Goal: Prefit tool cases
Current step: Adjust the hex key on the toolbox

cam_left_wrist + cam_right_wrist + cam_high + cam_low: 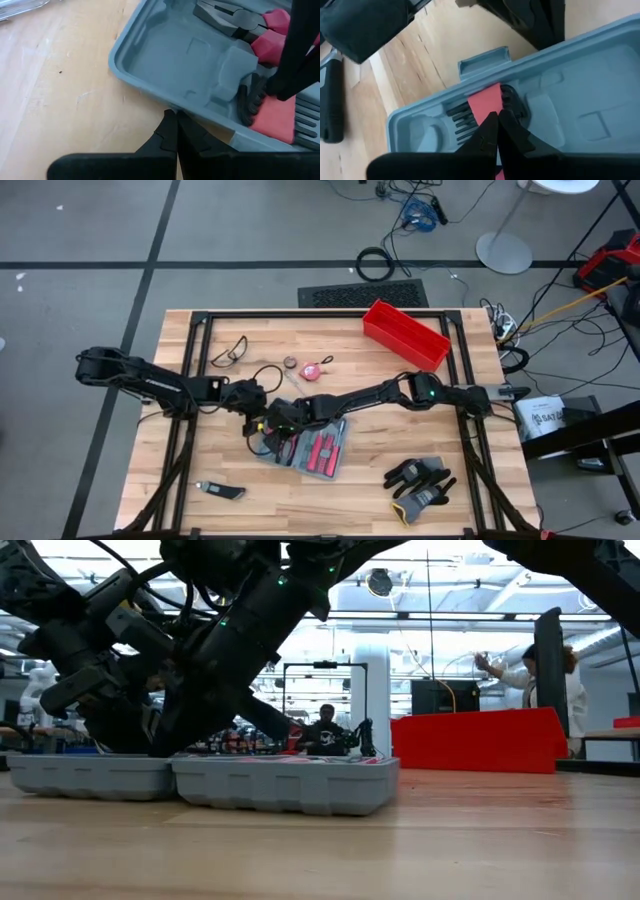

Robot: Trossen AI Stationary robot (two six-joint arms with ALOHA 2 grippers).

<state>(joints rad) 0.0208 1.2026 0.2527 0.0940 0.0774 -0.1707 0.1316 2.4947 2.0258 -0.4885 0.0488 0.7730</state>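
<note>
With the open tool case [305, 442] lying around the middle of the bench, keep both closed, empty grippers, the left [172, 131] at the case's outer rim and the right [496, 131] pressing gently on a seated tool, without shifting the case.

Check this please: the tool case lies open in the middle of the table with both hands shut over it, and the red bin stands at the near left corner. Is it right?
Not quite. The red bin stands at the far right of the table, as the high view shows. The rest holds: the tool case lies open mid-table, with the left hand and the right hand shut over it.
</note>
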